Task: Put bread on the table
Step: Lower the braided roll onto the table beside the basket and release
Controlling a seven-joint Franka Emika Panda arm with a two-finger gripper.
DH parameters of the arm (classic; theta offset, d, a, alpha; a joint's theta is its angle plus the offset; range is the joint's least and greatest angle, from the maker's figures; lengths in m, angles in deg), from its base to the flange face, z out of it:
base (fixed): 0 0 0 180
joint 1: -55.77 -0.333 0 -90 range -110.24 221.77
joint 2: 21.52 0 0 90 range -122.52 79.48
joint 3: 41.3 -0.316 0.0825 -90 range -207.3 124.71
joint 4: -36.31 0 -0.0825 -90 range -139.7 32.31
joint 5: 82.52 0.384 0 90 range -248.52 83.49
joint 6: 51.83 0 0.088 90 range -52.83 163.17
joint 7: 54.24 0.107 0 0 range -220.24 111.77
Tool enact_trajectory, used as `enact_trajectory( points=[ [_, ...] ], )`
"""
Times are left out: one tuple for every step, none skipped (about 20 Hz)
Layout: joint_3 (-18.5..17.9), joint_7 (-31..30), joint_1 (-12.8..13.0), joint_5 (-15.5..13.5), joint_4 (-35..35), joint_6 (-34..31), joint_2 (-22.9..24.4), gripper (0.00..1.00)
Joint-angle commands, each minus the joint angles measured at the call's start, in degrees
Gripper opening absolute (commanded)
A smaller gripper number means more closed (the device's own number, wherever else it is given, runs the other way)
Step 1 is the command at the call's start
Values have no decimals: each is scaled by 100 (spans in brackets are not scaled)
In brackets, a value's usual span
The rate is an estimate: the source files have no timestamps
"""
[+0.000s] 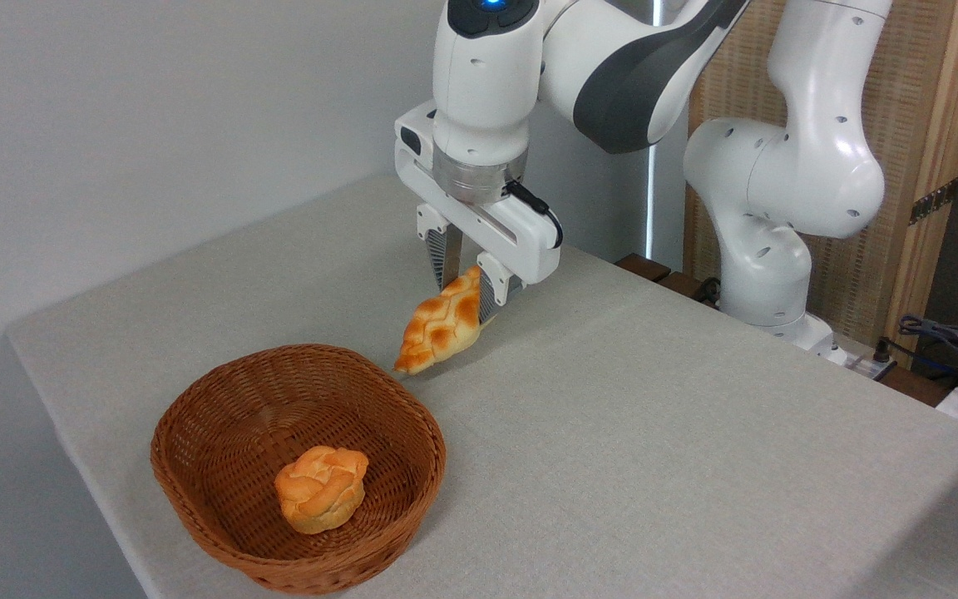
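I have the gripper [467, 283] around the bread [442, 326], tip touching the table [654, 416]; now I'm opening to release.

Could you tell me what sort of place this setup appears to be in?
Probably a robotics lab or test room: a robot arm mounted beside a cloth-covered table, loose cables at the right, and plain walls.

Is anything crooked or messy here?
Only the bread: it hangs tilted from the gripper, pointed end down near the table, just outside the basket. The bun sits neatly inside. Nothing spilled.
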Motion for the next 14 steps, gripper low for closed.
enact_trajectory(
  points=[
    [-35,-98,38,203,6,-115,18,100],
    [-35,-98,38,203,6,-115,18,100],
    [-35,-98,46,203,6,-115,18,100],
    [-35,-107,47,203,15,-115,18,100],
    [-35,-107,47,203,15,-115,9,100],
    [-35,-107,47,203,15,-115,9,100],
    [-35,-116,47,203,15,-107,18,100],
    [-35,-116,47,203,15,-115,18,100],
    [-35,-116,47,203,15,-115,18,100],
    [-35,-107,47,194,32,-115,18,100],
    [-35,-107,55,194,59,-107,18,100],
    [-35,-107,116,194,94,-107,18,100],
    [-35,-107,134,194,137,-107,27,100],
    [-35,-116,134,194,207,-107,27,100]
  ],
)
